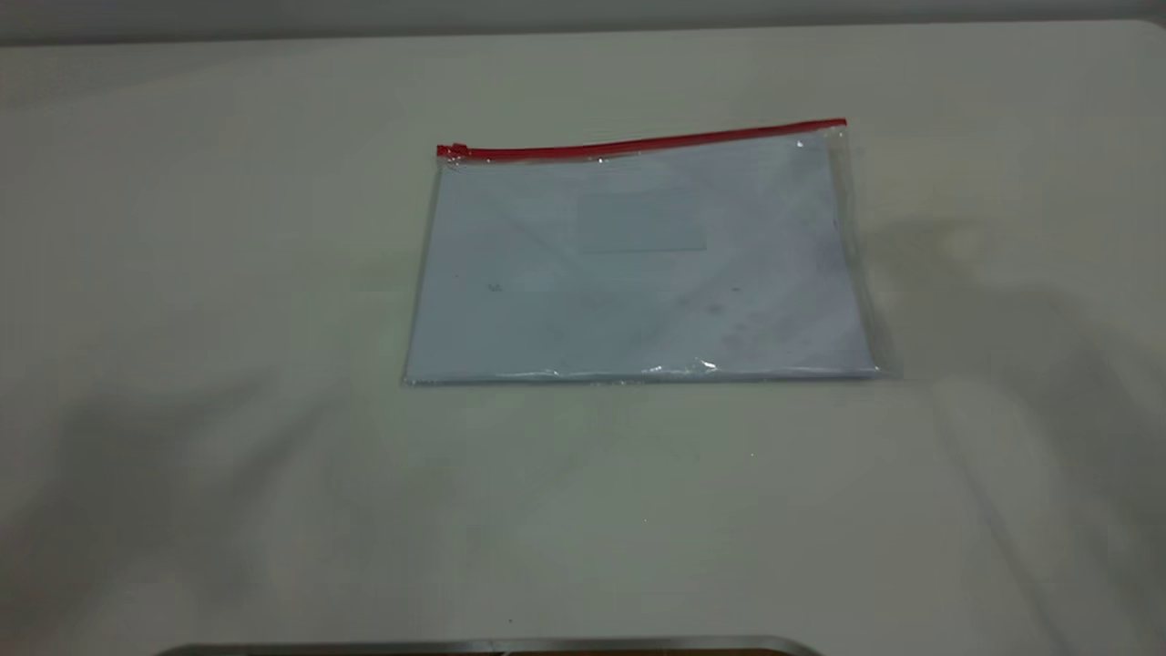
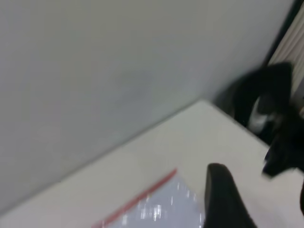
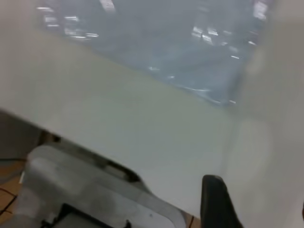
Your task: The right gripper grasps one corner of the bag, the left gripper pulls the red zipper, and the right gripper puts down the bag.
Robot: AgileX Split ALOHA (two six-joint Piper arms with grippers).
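Note:
The bag (image 1: 638,264) lies flat on the white table (image 1: 228,364), with white paper inside. The red zipper (image 1: 638,143) runs along its far edge, with the slider tab (image 1: 453,150) at the left end. The corner of the bag (image 1: 840,130) at the right end lies free. Neither gripper shows in the exterior view. In the left wrist view the left gripper (image 2: 260,190) is open and empty above the table, beside the bag (image 2: 161,209) and its red strip (image 2: 142,197). In the right wrist view the right gripper (image 3: 259,199) is open and empty near the table's edge, away from the bag (image 3: 166,42).
A metal edge (image 1: 492,647) runs along the table's near side. A grey metal frame (image 3: 95,190) sits below the table edge in the right wrist view. A black arm shape (image 2: 266,99) stands beyond the table corner in the left wrist view.

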